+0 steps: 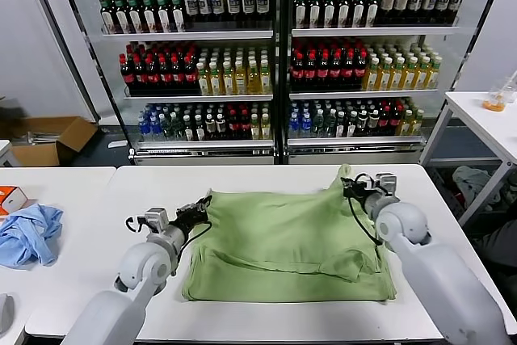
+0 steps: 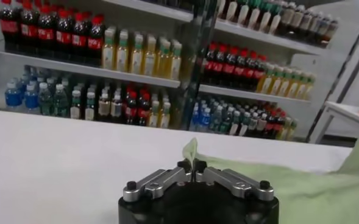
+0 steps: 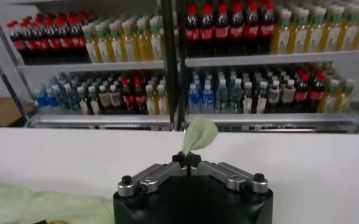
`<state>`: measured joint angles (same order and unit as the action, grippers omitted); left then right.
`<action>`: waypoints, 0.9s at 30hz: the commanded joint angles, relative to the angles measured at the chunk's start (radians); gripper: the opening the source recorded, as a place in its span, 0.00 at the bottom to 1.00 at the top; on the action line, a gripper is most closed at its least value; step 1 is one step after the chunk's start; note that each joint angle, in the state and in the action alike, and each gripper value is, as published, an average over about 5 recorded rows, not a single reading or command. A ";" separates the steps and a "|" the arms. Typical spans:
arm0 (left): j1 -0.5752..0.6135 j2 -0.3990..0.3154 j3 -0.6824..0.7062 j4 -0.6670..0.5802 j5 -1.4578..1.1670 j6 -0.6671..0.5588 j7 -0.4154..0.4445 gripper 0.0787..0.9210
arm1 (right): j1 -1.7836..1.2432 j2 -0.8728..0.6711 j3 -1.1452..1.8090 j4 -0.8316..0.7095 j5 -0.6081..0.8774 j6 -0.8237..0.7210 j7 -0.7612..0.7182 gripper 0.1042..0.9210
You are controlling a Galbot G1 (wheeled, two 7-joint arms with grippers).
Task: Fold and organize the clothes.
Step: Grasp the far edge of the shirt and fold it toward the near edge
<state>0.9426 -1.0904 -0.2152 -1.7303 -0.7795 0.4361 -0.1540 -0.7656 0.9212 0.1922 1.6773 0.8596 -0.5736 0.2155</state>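
Light green T-shirt [image 1: 283, 240] lies partly folded on the white table, far corners lifted.

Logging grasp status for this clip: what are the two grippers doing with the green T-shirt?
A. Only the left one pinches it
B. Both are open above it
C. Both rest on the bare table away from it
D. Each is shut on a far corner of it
D: the left gripper and the right gripper each show closed fingertips with a tuft of the light green T-shirt pinched between them.
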 commanded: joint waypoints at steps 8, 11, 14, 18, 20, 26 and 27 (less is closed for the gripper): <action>0.262 0.055 -0.095 -0.241 -0.003 0.024 0.011 0.01 | -0.520 -0.104 0.346 0.434 0.028 -0.005 0.013 0.00; 0.293 0.065 -0.099 -0.255 0.014 0.043 0.011 0.01 | -0.610 -0.088 0.387 0.466 0.008 -0.005 0.017 0.00; 0.316 0.074 -0.101 -0.257 0.031 0.063 0.010 0.01 | -0.688 -0.067 0.411 0.485 -0.017 -0.004 0.020 0.00; 0.336 0.080 -0.098 -0.253 0.066 0.090 0.022 0.01 | -0.756 -0.042 0.421 0.492 -0.053 -0.005 0.023 0.00; 0.338 0.078 -0.094 -0.245 0.088 0.105 0.028 0.01 | -0.775 -0.031 0.418 0.488 -0.068 -0.005 0.026 0.00; 0.334 0.059 -0.084 -0.227 0.146 0.125 0.022 0.02 | -0.790 -0.014 0.389 0.458 -0.125 -0.007 0.029 0.00; 0.336 0.054 -0.084 -0.227 0.155 0.124 0.019 0.02 | -0.789 -0.013 0.385 0.456 -0.134 -0.007 0.027 0.02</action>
<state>1.2302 -1.0279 -0.2960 -1.9446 -0.7089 0.5253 -0.1341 -1.4331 0.8937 0.5476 2.1019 0.7870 -0.5808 0.2439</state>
